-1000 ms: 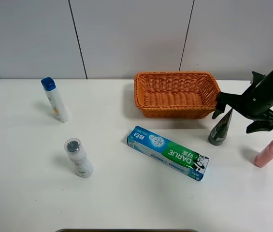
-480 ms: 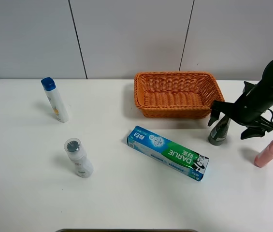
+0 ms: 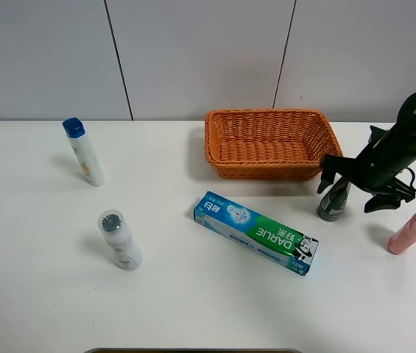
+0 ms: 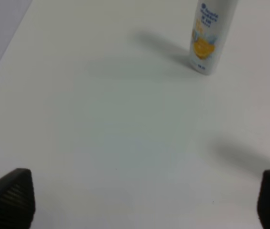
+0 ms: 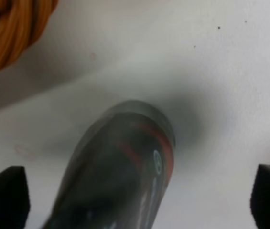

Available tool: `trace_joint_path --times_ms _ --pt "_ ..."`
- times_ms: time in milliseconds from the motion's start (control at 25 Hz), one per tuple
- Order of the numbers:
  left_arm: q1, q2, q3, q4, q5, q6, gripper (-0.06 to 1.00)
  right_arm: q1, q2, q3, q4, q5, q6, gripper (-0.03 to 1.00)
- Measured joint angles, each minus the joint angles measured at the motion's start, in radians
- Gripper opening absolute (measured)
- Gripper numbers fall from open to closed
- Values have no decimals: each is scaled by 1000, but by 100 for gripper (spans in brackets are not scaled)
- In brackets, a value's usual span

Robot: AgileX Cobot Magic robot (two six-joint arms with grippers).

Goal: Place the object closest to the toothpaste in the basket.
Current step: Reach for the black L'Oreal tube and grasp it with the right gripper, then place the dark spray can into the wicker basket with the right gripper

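Hardly moved since half second ago; a second back right gripper [image 3: 353, 190] sat higher, now down at dark tube [image 3: 335, 200], jaws spread wide either side, no contact. Tube upright on cap, just right of basket [image 3: 266, 169], near toothpaste [image 3: 255, 232] end. Pink bottle [image 3: 411, 231] close on right. Basket near back edge of table [image 3: 193, 309]. Left gripper [image 4: 139, 200] spread over table near white bottle [image 4: 210, 36].

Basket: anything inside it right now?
Nothing visible inside the basket: bare woven floor and far inner walls show. The floor strip just behind the near wall is hidden from the high camera; wrist views don't show the interior.
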Motion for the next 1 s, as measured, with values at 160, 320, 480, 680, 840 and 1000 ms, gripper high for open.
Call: trace_joint_path --times_ms 160,320,480,680,840,1000 --pt "0 0 0 -1 0 0 94 0 0 0 0 0 2 68" --pt "0 0 0 -1 0 0 94 2 0 0 1 -2 9 45" --pt "0 0 0 0 0 0 94 2 0 -1 1 -1 11 35" --pt "0 0 0 0 0 0 94 2 0 -1 1 -1 11 35" --pt "0 0 0 0 0 0 94 2 0 -1 1 -1 11 35" --pt "0 0 0 0 0 0 94 2 0 -1 1 0 11 35"
